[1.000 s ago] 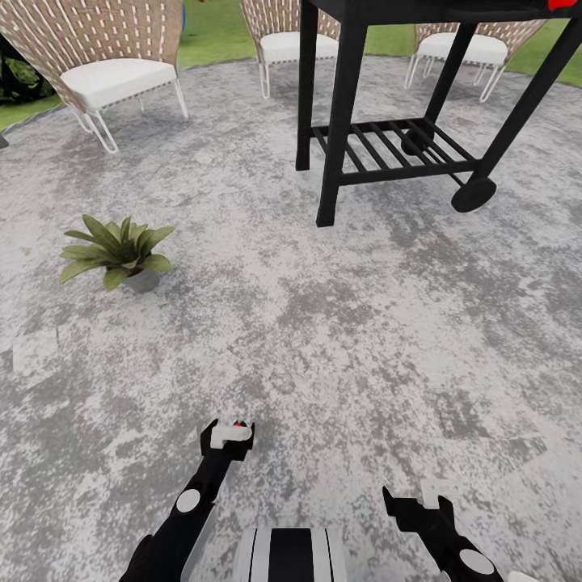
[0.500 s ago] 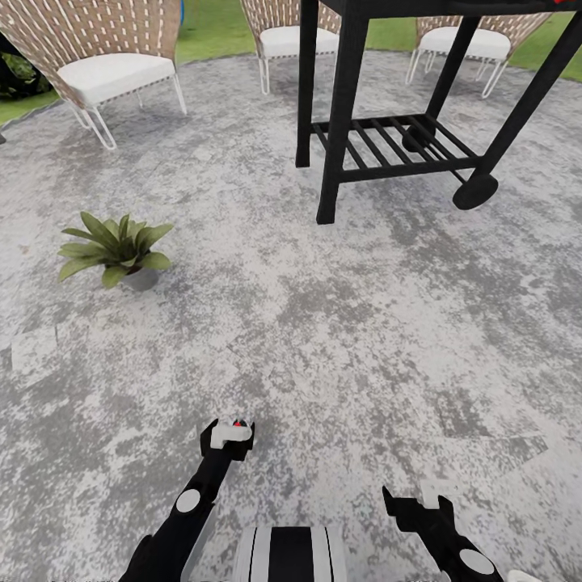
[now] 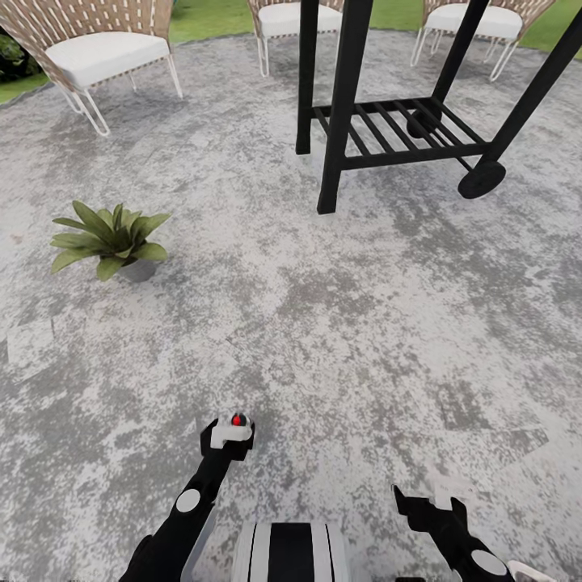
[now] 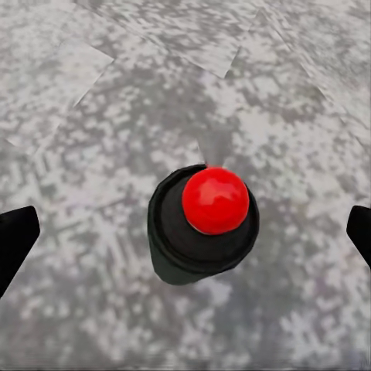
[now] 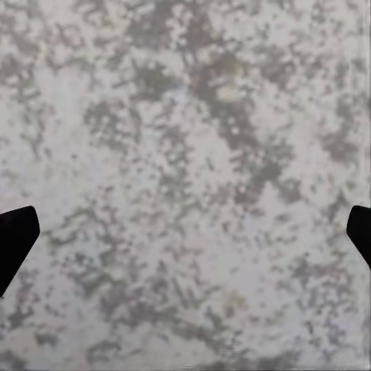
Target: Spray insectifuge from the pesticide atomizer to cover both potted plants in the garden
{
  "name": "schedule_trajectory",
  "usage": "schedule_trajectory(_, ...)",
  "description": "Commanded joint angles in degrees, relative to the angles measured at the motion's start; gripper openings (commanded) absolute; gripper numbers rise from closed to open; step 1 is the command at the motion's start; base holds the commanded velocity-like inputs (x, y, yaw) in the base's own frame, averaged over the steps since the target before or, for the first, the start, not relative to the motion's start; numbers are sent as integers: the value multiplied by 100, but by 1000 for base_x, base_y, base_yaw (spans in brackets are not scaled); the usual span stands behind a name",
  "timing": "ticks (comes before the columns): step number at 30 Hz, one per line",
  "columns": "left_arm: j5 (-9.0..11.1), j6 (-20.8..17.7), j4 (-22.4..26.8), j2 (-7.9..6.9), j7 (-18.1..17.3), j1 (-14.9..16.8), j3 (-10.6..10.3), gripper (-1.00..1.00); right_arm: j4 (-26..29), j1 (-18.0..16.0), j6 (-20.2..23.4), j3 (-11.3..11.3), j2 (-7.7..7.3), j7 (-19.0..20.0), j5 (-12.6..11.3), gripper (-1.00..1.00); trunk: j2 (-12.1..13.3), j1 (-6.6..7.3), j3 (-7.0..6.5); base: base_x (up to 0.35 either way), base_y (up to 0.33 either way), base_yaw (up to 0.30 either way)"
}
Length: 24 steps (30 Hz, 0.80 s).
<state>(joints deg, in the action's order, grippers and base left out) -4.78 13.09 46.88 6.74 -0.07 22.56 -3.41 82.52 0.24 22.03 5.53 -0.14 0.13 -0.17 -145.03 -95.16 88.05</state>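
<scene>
My left gripper (image 3: 229, 439) is open at the pesticide atomizer (image 3: 233, 428), whose black top and red dot show at the arm's end, low in the head view. From the left wrist camera the atomizer (image 4: 205, 228) appears end-on, a dark round body with a red dot, above the paving. One potted plant (image 3: 109, 242), a green rosette in a grey pot, stands on the patio (image 3: 267, 323) ahead to the left, well away from the gripper. My right gripper (image 3: 428, 513) hangs open over bare paving at the lower right; its fingertips (image 5: 15, 236) are wide apart.
A black wheeled cart (image 3: 388, 129) with a slatted lower shelf stands ahead to the right. Wicker chairs (image 3: 97, 52) with white cushions line the patio's far edge, with lawn (image 3: 210, 20) behind them. Open paving lies between me and the plant.
The whole head view has shifted, so the camera moved; chairs and plant sit a little higher in it. The atomizer stays at my open left gripper, its red dot showing more. The right gripper sits slightly further right.
</scene>
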Motion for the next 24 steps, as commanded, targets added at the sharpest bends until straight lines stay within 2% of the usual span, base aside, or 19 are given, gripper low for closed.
schedule_trajectory(1,-50,18,-3,3,-1,3,7,100,11,2,29,34,1,3,-4,100,-1,1,8,0,0,0)
schedule_trajectory(18,-50,18,-3,3,1,2,7,100,9,2,29,89,5,2,-6,100,-4,-4,65,0,0,0)
schedule_trajectory(24,-50,18,-3,3,0,1,7,100,9,2,29,89,5,3,-5,100,-12,-20,198,0,0,0)
